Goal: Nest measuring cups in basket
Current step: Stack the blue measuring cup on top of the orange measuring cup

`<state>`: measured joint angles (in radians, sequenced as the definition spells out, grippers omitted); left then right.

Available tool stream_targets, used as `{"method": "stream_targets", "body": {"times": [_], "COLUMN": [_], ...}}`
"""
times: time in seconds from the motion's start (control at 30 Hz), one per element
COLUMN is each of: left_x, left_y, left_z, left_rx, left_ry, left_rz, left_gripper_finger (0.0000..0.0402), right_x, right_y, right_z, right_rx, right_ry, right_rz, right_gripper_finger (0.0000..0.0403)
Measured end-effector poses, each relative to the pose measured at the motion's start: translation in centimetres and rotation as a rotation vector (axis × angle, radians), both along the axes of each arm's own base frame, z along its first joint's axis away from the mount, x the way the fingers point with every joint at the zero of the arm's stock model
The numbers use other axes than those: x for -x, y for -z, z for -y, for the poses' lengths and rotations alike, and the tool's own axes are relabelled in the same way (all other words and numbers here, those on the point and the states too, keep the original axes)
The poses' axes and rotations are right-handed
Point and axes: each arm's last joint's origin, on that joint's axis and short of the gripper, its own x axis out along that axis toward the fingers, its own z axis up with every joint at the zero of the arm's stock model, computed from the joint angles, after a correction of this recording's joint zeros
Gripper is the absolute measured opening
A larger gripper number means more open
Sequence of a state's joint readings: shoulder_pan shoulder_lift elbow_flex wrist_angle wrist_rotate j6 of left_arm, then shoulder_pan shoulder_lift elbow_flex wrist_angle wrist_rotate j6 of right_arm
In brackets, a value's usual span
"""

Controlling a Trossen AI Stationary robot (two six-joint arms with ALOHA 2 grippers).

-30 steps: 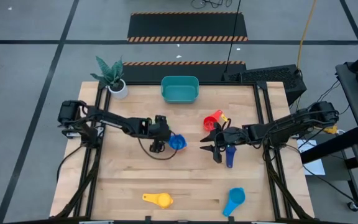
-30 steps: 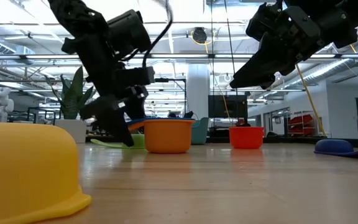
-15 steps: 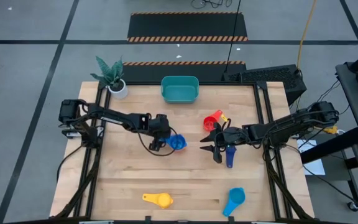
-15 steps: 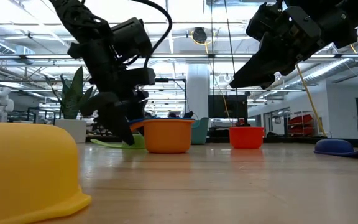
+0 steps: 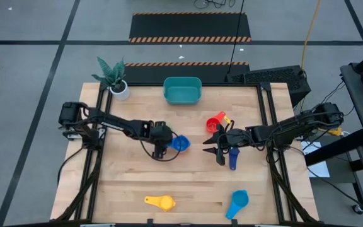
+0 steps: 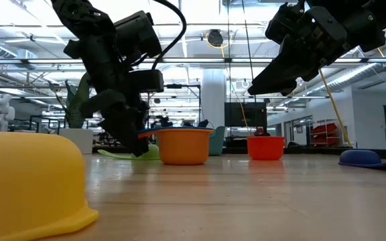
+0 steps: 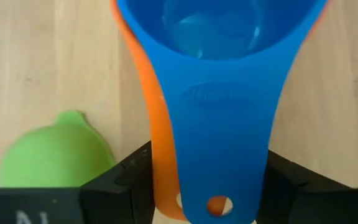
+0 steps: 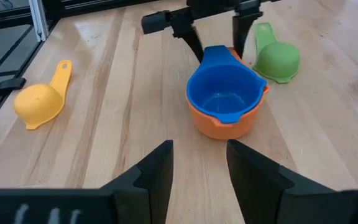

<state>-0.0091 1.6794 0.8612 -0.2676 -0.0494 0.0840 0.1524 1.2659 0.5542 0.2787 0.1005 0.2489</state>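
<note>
Pale wooden desk (image 5: 125, 176) under both arms, mostly bare. Teal basket (image 5: 182, 91) at the far edge, holding nothing. Only one pairing done: blue cup (image 8: 221, 92) nested in orange cup (image 8: 225, 123) mid-desk. Left claw (image 5: 161, 145) straddling their stacked handles, fingers either side, grip not certain. Right claw (image 8: 197, 163) spread, hovering near, facing that pair. Green (image 8: 276, 58), yellow (image 8: 37, 99), red (image 5: 215, 122), navy (image 5: 233, 157), light blue (image 5: 237, 203) cups loose, all left to gather.

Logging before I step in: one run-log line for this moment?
left gripper: astride blue cup handle, nested in orange cup | right gripper: open, hovering mid-table | basket: no cups visible inside
</note>
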Motion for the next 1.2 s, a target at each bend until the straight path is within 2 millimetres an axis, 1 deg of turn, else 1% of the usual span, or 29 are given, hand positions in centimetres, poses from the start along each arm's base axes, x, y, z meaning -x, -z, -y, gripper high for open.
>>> {"method": "stream_targets", "body": {"times": [0.17, 0.3, 0.8, 1.03, 1.1, 1.2], "left_x": [0.0, 0.1, 0.2, 0.2, 0.2, 0.2], "left_y": [0.0, 0.0, 0.0, -0.1, -0.1, -0.1], "left_z": [0.8, 1.2, 3.0, 3.3, 3.3, 3.3], "left_rx": [0.044, 0.040, 0.049, 0.056, 0.059, 0.055], "left_ry": [-0.075, -0.140, -0.165, -0.180, -0.190, -0.199], "left_rz": [0.004, 0.011, 0.021, 0.028, 0.030, 0.032], "left_gripper_finger": [0.0198, 0.0198, 0.0197, 0.0197, 0.0193, 0.0169], "right_x": [0.0, 0.0, 0.0, 0.1, 0.0, 0.0], "right_y": [0.0, 0.0, 0.0, 0.0, 0.0, 0.0], "right_z": [0.0, 0.0, -0.3, -0.4, -0.3, -0.4], "right_rx": [-0.005, -0.021, -0.023, -0.023, -0.024, -0.024], "right_ry": [0.002, 0.011, -0.002, -0.002, -0.002, -0.002], "right_rz": [0.000, -0.001, -0.001, -0.002, -0.001, -0.001], "right_gripper_finger": [0.0144, 0.0144, 0.0144, 0.0144, 0.0144, 0.0144]}}
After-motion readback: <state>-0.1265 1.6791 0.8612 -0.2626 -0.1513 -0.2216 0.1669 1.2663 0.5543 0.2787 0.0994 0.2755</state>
